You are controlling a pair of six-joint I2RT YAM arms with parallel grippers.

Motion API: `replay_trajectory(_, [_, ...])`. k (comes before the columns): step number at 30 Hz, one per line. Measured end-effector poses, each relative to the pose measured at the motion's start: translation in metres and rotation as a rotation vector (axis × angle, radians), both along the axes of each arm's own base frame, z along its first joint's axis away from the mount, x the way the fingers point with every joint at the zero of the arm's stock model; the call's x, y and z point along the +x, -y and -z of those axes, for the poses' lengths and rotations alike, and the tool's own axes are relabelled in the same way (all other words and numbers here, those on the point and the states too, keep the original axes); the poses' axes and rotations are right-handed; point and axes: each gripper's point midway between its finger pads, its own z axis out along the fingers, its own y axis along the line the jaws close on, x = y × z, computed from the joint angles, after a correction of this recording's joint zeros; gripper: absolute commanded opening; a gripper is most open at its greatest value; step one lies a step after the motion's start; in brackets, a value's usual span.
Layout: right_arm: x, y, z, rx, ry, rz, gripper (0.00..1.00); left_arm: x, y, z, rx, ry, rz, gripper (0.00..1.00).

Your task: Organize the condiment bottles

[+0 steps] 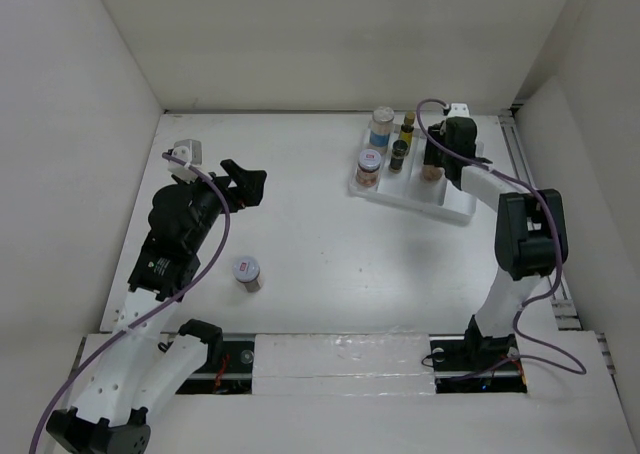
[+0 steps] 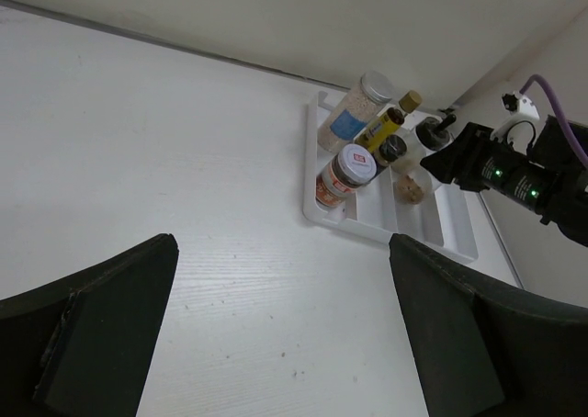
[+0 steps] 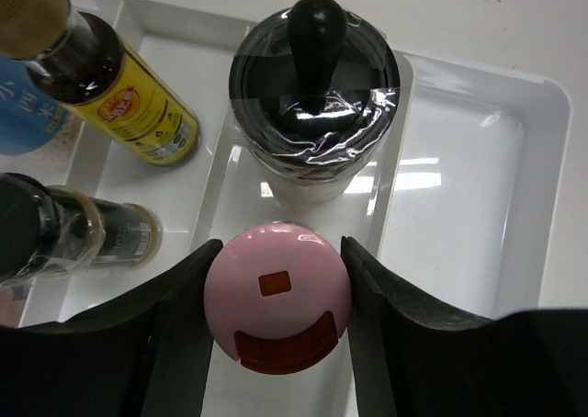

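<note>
While the right gripper (image 3: 278,318) is opening its black fingers (image 3: 175,343) on either side of the small pink-capped spice jar (image 3: 278,288), that jar is sitting upright within the white divided plastic tray (image 3: 469,160), sharing a channel with a black-knobbed jar (image 3: 312,105). The left gripper (image 2: 280,330) is hanging with jaws wide apart well left of the tray, where a pale-capped jar (image 1: 246,271) is standing alone; looking light, rigid and smooth-sided, it is probably asking for a grip around the body just under its cap.
</note>
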Motion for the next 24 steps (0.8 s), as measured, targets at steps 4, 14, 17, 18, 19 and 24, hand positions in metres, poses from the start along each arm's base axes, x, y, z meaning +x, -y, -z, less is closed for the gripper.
replay_trajectory(4, [0.002,0.002,0.01,0.008,-0.022,0.002,0.74,0.0,0.0,0.0,0.0,0.0,0.0,0.96])
replay_trajectory(14, [-0.01,-0.006,-0.044,0.034,0.081,-0.013,0.81,0.0,0.0,0.0,0.0,0.0,0.0,0.96])
replay_trajectory(17, [-0.034,-0.035,-0.083,0.045,0.159,-0.092,0.5,-0.001,0.0,-0.001,-0.001,0.004,0.0,0.96])
replay_trajectory(18, [-0.043,-0.058,-0.095,0.055,0.187,-0.156,0.33,-0.001,-0.001,-0.002,-0.002,0.006,-0.003,0.96])
replay_trajectory(19, [-0.054,-0.085,-0.104,0.065,0.211,-0.236,0.3,-0.001,-0.002,-0.002,-0.002,0.008,-0.007,0.96])
replay_trajectory(24, [-0.142,-0.268,-0.099,0.121,0.207,-0.802,0.58,-0.004,-0.015,-0.009,-0.012,0.028,-0.079,0.96])
